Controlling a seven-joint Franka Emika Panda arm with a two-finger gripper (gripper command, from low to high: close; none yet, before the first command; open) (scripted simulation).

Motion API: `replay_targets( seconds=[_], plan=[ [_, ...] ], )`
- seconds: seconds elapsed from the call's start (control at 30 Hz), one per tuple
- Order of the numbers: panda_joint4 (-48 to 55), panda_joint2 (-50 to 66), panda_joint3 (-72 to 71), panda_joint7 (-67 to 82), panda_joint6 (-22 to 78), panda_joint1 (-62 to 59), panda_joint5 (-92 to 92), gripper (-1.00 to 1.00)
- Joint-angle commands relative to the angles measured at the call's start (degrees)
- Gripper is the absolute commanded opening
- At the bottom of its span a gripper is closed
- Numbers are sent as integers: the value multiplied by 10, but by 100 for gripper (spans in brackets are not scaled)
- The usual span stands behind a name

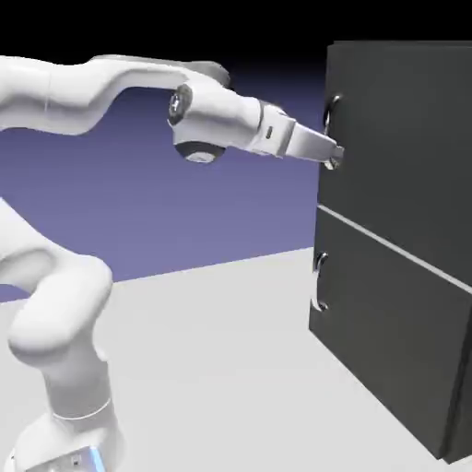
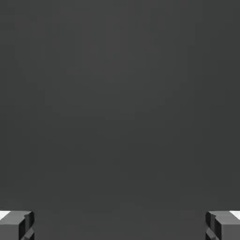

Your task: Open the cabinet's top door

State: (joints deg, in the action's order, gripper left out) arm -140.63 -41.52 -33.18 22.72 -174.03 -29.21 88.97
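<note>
The cabinet (image 1: 454, 406) is a tall dark grey box at the exterior view's right, split by a thin pale seam. The top door (image 1: 406, 129) is the larger upper panel, with a curved silver handle (image 1: 331, 112) at its left edge. It looks shut, flush with the panel below. My gripper (image 1: 336, 159) reaches in from the left and sits at the lower end of that handle, right against the door. In the hand view the flat dark door panel (image 2: 120, 103) fills the picture. My gripper (image 2: 120, 228) is open, with the grey fingertips (image 2: 17, 225) far apart and no handle between them.
Below the seam sits the shorter lower panel (image 1: 387, 323) with its own curved handle (image 1: 319, 281). The cabinet stands on a pale grey floor (image 1: 212, 369). My white arm's base (image 1: 69, 406) rises at the lower left.
</note>
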Motion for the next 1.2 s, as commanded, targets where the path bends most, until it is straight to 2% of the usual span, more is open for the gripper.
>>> replay_targets(
  seconds=[0.0, 0.97, 1.17],
  plan=[
    [6, -2, -9, 18, 0, -8, 25, 0],
    [171, -74, -279, 548, 0, -251, 748, 0],
    [232, -51, -340, 563, 8, -339, 768, 0]
  ],
)
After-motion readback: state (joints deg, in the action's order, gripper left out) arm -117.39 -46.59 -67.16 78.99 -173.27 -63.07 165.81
